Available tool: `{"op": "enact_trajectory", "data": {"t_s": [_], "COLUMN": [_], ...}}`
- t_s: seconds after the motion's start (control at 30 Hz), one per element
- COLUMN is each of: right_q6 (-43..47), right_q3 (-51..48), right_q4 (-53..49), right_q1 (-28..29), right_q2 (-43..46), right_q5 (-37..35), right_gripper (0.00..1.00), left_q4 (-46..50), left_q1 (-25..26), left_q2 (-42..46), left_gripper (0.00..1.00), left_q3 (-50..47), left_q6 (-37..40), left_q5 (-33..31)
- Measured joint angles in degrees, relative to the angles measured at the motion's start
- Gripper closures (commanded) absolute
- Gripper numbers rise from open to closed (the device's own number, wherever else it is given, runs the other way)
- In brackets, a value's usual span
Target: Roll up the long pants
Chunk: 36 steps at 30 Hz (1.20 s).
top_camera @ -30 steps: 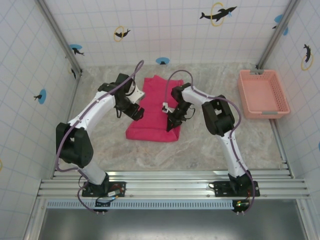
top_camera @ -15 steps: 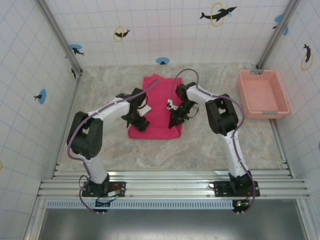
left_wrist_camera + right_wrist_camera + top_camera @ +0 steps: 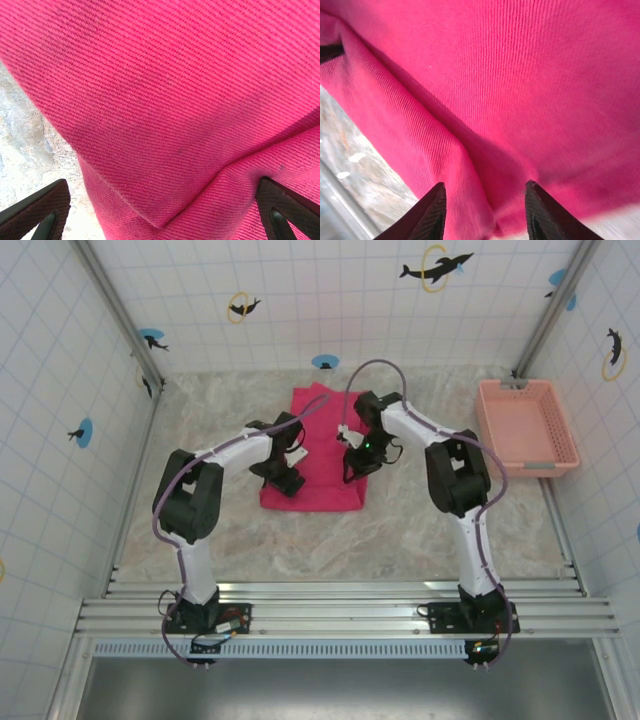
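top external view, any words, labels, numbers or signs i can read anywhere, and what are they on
No word, number or brand can be read anywhere.
Tiled walls: dolphin stickers with rings, pictures only, no letters.
Long pants: plain fabric, no legible label in the top or wrist views.
Basket: a grey strip on its near rim, too small to read.

The marbled table (image 3: 400, 530) bears the folded long pants (image 3: 320, 465) and a pink basket (image 3: 525, 430).
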<state>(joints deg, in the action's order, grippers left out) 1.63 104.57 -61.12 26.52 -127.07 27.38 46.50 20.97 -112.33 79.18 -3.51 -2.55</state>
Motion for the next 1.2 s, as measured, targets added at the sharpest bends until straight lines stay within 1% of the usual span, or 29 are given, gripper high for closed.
{"op": "enact_trajectory", "data": {"t_s": [0.13,0.17,0.2,0.3,0.43,0.57,0.73,0.93,1.07,1.2], "right_q6": [5.68,7.21,8.83,13.29,17.42,19.76,22.14,24.33,25.4,25.83], "right_q3": [-4.5,-6.08,-8.41,-15.34,-18.67,-23.19,-29.49,-32.33,-31.43,-28.72], "right_q4": [1.22,2.32,4.15,7.98,11.32,16.13,22.05,30.1,32.35,31.32], "right_q1": [1.55,2.58,3.89,9.75,16.33,19.47,21.33,22.01,21.99,21.99], "right_q2": [8.52,10.4,12.26,16.5,16.76,17.03,17.4,17.35,16.02,13.68], "right_q5": [-7.96,-9.77,-11.8,-18.49,-23.54,-27.21,-30.08,-34.56,-36.44,-36.33], "right_gripper": [0.51,0.46,0.41,0.42,0.42,0.42,0.43,0.43,0.52,0.68], "left_q4": [1.53,2.05,2.49,3.39,4.5,4.92,5.09,5.14,5.31,5.31], "left_q1": [0.0,-0.02,-0.02,-0.02,-0.02,0.0,-0.02,-0.02,-0.02,-0.02], "left_q2": [-1.44,-1.95,-2.4,-3.45,-4.33,-4.42,-4.42,-4.42,-4.42,-4.39], "left_gripper": [0.03,0.03,0.03,0.03,0.03,0.03,0.03,0.03,0.03,0.03], "left_q3": [2.27,3.06,3.82,5.51,7.1,7.45,7.45,7.45,7.45,7.45], "left_q6": [0.02,0.04,0.07,0.09,0.31,0.5,0.68,0.96,1.79,2.19], "left_q5": [-0.61,-0.79,-0.94,-1.25,-1.44,-1.55,-1.62,-1.57,-1.44,-1.42]}}
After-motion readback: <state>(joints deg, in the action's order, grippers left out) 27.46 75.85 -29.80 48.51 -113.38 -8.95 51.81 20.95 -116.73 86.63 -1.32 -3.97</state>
